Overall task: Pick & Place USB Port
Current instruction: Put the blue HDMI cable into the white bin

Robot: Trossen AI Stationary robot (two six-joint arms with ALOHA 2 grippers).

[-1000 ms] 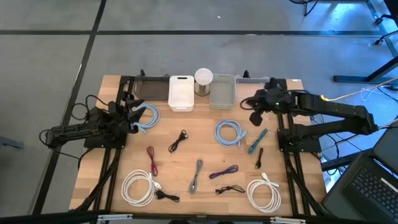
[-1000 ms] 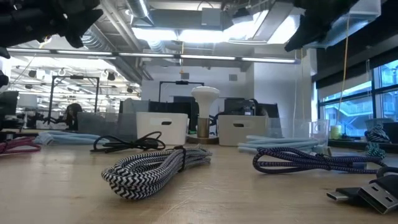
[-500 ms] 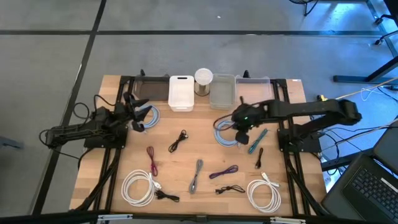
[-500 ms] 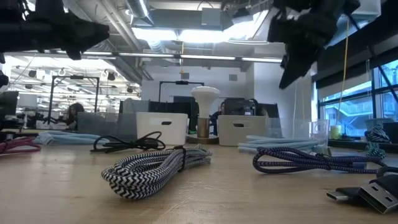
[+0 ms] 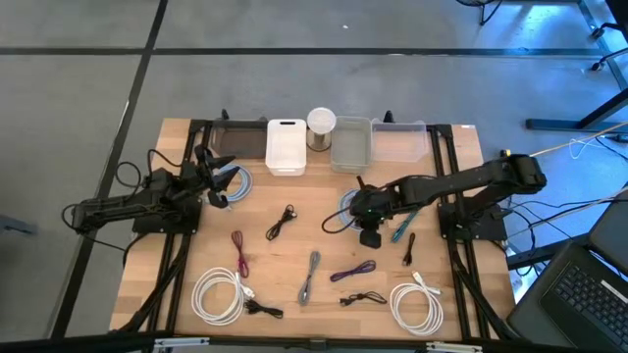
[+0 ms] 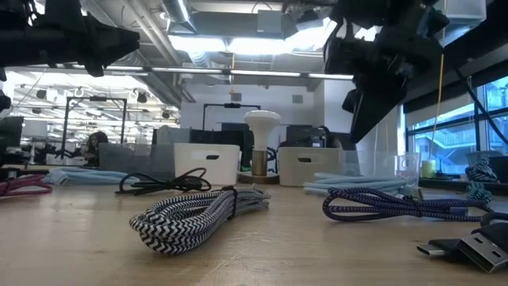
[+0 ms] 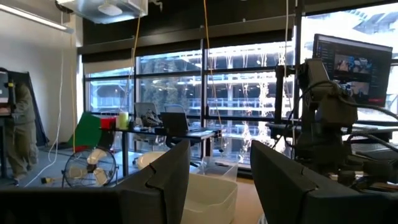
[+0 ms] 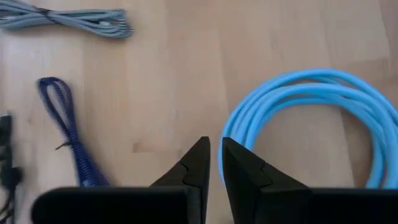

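Several coiled USB cables lie on the wooden table (image 5: pixel 196 245). My right gripper (image 5: pixel 361 214) hangs over the table's middle, at the near-left rim of a light-blue coil (image 5: pixel 355 204). In the right wrist view its shut fingers (image 8: pixel 214 155) point down at bare wood just beside that coil (image 8: pixel 311 118), touching nothing. A purple cable (image 8: pixel 68 137) and a grey cable (image 8: pixel 68 22) lie farther off. My left gripper (image 5: pixel 221 181) waits open (image 7: pixel 217 174) above a second light-blue coil (image 5: pixel 237 182) at the table's left.
Along the far edge stand a white bin (image 5: pixel 286 145), a grey bin (image 5: pixel 351 143), a clear bin (image 5: pixel 400 140) and a white lamp (image 5: pixel 321 121). A teal cable (image 5: pixel 405 221), a braided grey cable (image 5: pixel 310 275) and white coils (image 5: pixel 218 294) (image 5: pixel 417 306) lie around.
My right arm has swung from the far right corner toward the table's middle and near side, and come down over the light-blue coil. No cable has moved.
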